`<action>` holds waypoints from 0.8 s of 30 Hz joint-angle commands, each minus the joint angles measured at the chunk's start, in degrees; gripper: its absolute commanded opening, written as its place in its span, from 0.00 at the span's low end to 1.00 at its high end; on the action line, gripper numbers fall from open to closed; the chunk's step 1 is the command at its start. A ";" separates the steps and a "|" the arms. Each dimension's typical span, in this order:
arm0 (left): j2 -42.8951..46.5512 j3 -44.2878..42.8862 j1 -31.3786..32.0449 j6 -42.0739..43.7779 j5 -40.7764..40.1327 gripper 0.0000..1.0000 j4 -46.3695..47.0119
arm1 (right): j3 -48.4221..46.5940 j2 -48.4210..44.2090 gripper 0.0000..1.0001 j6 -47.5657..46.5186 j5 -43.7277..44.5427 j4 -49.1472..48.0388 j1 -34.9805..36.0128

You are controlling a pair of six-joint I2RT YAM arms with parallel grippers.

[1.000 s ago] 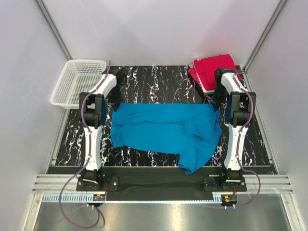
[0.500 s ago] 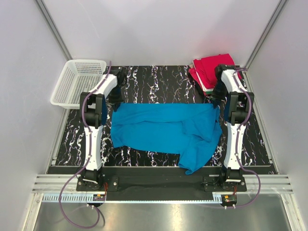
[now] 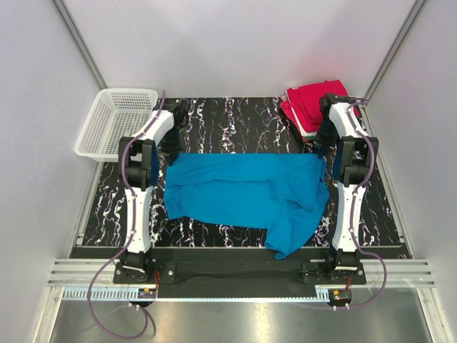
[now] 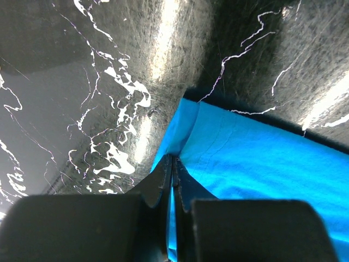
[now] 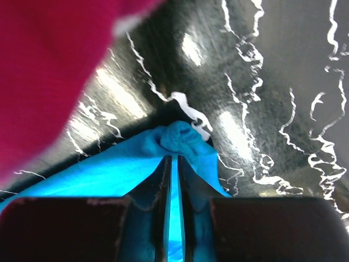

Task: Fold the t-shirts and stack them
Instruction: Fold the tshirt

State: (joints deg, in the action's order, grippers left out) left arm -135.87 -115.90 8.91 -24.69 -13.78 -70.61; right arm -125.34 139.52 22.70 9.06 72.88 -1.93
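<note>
You have the blue t-shirt (image 3: 246,191) spread across the middle of the marbled table (image 3: 228,114), its far edge straight and one part trailing toward the near right. Your left gripper (image 4: 172,158) is at the far-left corner, fingers pressed almost together on the cloth edge. Your right gripper (image 5: 172,159) is at the far-right corner. It shows a narrow slit with cloth bunched at the tips; you cannot tell whether it clamps. The red t-shirt (image 3: 307,100) lies folded far right, the white basket (image 3: 121,91) far left.

A white mesh basket (image 3: 128,91) sits beside the far-left corner of the black marbled tabletop (image 3: 235,118).
</note>
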 commanded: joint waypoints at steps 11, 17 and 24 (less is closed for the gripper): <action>19.23 8.66 0.84 0.87 4.72 0.29 3.46 | 21.00 -37.73 0.22 -1.34 -9.29 -11.28 -0.62; 33.64 23.59 5.85 -0.36 2.19 0.34 4.16 | 36.72 -54.07 0.22 -0.46 -18.90 -8.11 1.58; 50.25 40.99 11.21 -7.65 4.20 0.36 5.22 | 53.43 -72.54 0.23 1.29 -25.23 -5.21 4.57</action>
State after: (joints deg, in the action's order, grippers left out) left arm -91.88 -80.20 17.78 -27.83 -10.11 -66.37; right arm -77.36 74.04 22.74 -10.85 65.23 1.50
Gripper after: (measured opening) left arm 0.350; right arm 0.230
